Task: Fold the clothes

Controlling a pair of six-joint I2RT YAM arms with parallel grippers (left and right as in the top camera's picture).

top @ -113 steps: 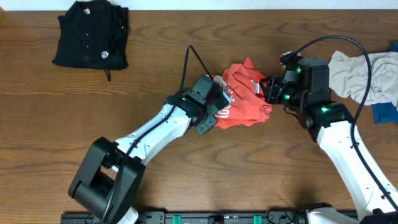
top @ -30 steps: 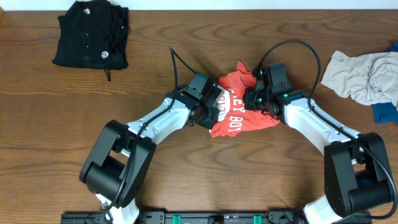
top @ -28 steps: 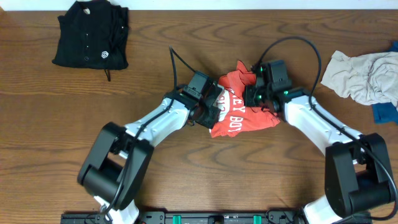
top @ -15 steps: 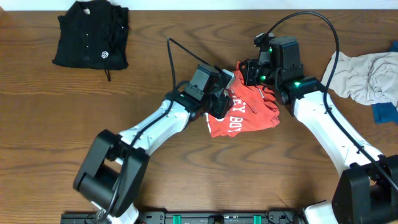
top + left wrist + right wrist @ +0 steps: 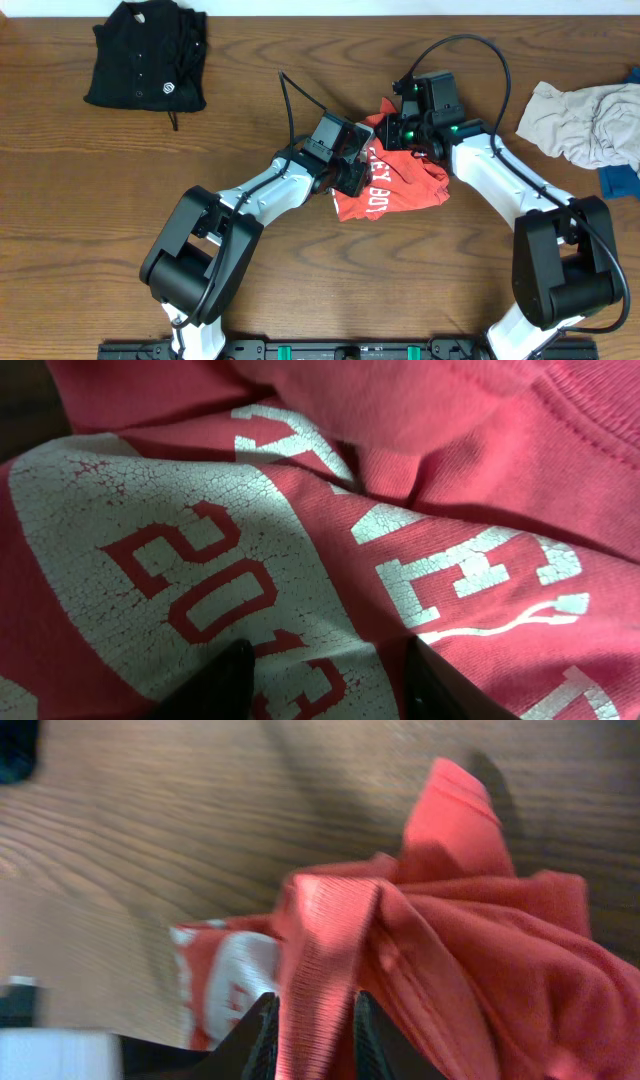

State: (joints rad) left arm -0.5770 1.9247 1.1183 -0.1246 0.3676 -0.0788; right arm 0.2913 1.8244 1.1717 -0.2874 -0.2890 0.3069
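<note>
right pincer (image 5: 312, 1020) part open above red t-shirt (image 5: 480, 970)

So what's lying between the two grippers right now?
Only the bunched red T-shirt: in the overhead view it fills the gap between the left gripper and the right gripper.

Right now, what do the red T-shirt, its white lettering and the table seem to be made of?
T-shirt: soft knitted cloth, probably cotton jersey, matte; fine ribs show and it crumples into folds. Lettering: printed ink, dry and matte, crazed with fine cracks. Table: wood or wood-look laminate, smooth brown, with grain lines; which one I cannot tell.
</note>
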